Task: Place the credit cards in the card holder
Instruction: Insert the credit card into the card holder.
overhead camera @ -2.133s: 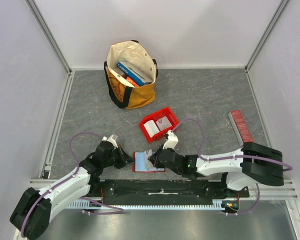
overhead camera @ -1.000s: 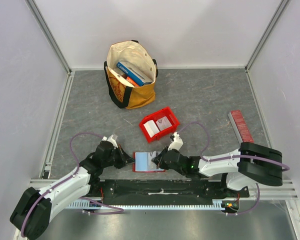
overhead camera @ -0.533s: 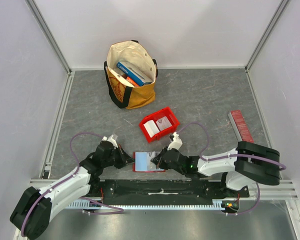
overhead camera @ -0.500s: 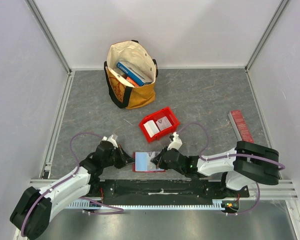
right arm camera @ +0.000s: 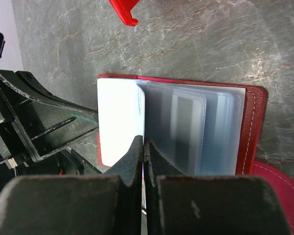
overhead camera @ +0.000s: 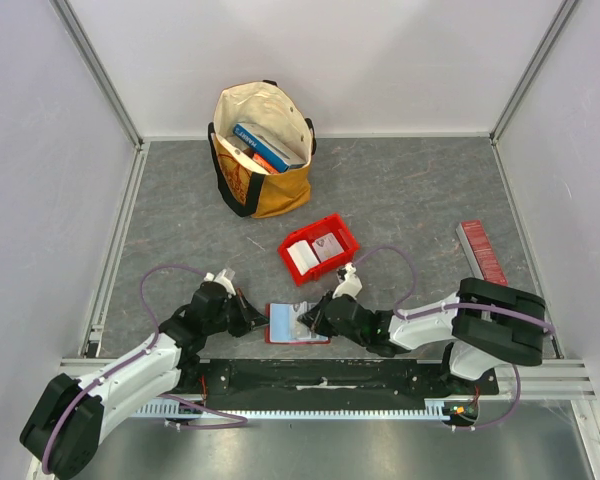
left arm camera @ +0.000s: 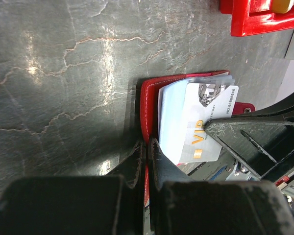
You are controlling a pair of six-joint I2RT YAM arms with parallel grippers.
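Where the left gripper [left arm camera: 146,147] meets the card holder [left arm camera: 149,95], its two dark fingers are pinched tight on the stitched red cover at the holder's left edge. Opposite it, the right gripper [right arm camera: 142,144] is clamped on the edge of a white credit card [left arm camera: 191,122] printed VIP in gold, which lies tilted over the clear plastic sleeves [right arm camera: 196,132] of the opened holder. Both pincers crowd the holder from either side, leaving little room between them. The holder lies at the near edge of the table [overhead camera: 410,190], about midway along it, just beyond the black base plate [overhead camera: 320,375]. Left of the holder the veined grey surface is bare.

Just past the holder stands a bright red plastic bin [overhead camera: 330,264] with two more pale cards [overhead camera: 302,256] in it, its near corner close to the right arm's wrist. Well apart, near the far edge and left of centre, a cream and mustard canvas tote [overhead camera: 275,195] holds blue books [overhead camera: 260,138]. A long ridged red strip [overhead camera: 482,252] lies along the right edge, just beyond the right arm's elbow. Aluminium rails [overhead camera: 115,240] run along the left and right edges.
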